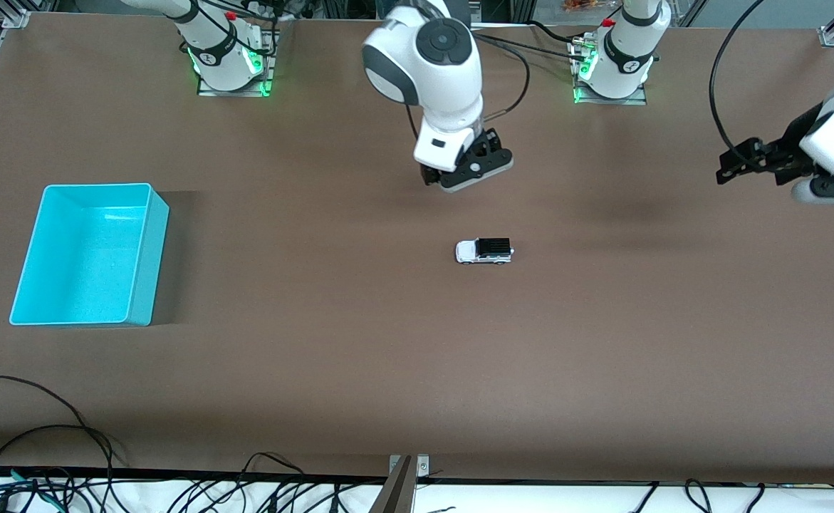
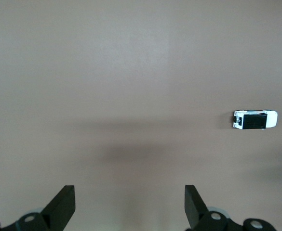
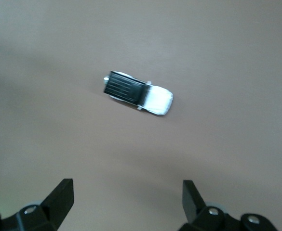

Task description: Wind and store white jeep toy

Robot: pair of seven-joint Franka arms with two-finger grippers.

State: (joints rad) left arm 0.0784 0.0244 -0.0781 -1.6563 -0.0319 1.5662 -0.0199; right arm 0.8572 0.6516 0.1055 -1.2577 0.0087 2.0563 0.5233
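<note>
The white jeep toy, with its black roof, stands on its wheels near the middle of the brown table. My right gripper hangs open and empty over the table, a little toward the robots' bases from the jeep. In the right wrist view the jeep lies ahead of the open right gripper. My left gripper is open and empty, up in the air over the left arm's end of the table. In the left wrist view the open left gripper shows with the jeep small and far off.
An empty cyan bin stands at the right arm's end of the table. Loose black cables and a metal bracket lie along the table edge nearest the front camera.
</note>
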